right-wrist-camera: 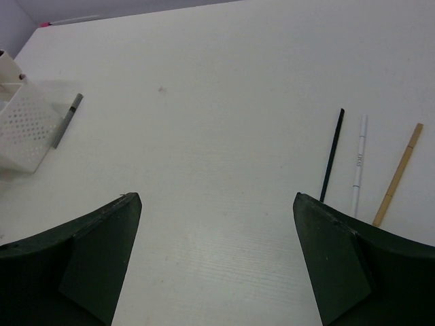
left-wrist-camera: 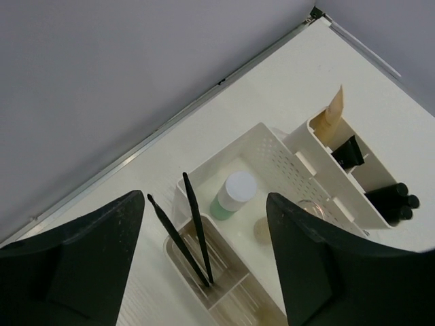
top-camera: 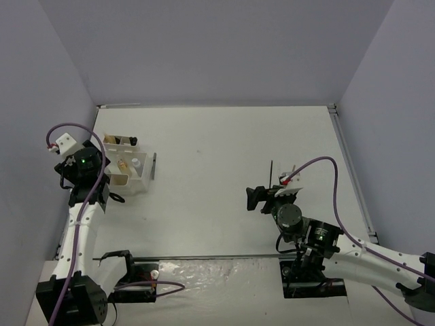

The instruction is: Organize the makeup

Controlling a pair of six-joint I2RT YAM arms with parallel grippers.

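Makeup sits in two lots.

Lot 1 is loose on the table (right-wrist-camera: 204, 95), just beyond the right gripper (right-wrist-camera: 216, 200) and off to its right. It is 3 thin sticks side by side, near parallel, not touching:
- black pencil (right-wrist-camera: 332, 156)
- white pencil (right-wrist-camera: 359, 161)
- tan stick (right-wrist-camera: 397, 175)

Lot 2 is in or at the white tray (left-wrist-camera: 282, 159) at the far left, under the left gripper (left-wrist-camera: 204, 204):
- 2 black liners (left-wrist-camera: 197, 234) stand tilted in a clear end compartment.
- 1 white-capped green bottle (left-wrist-camera: 233, 195) is upright in the big perforated bin.
- 1 tan pointed piece (left-wrist-camera: 333, 119) sticks up from a narrow slot.
- 1 black clip-shaped item (left-wrist-camera: 346, 153) is just beside the tan piece.
- A cluster of short black tubes (left-wrist-camera: 395, 200) is in the end slot; the count can't be told.
- 1 grey stick (right-wrist-camera: 68, 121) lies on the table right beside the tray's perforated side, outside it.

The table is plain matte white, with a metal strip along the far and right edges. Pale grey-lilac walls (top-camera: 217, 47) stand on three sides.

Both pincers are wide apart with nothing between the fingers. The left hangs over the tray, the right over bare table.
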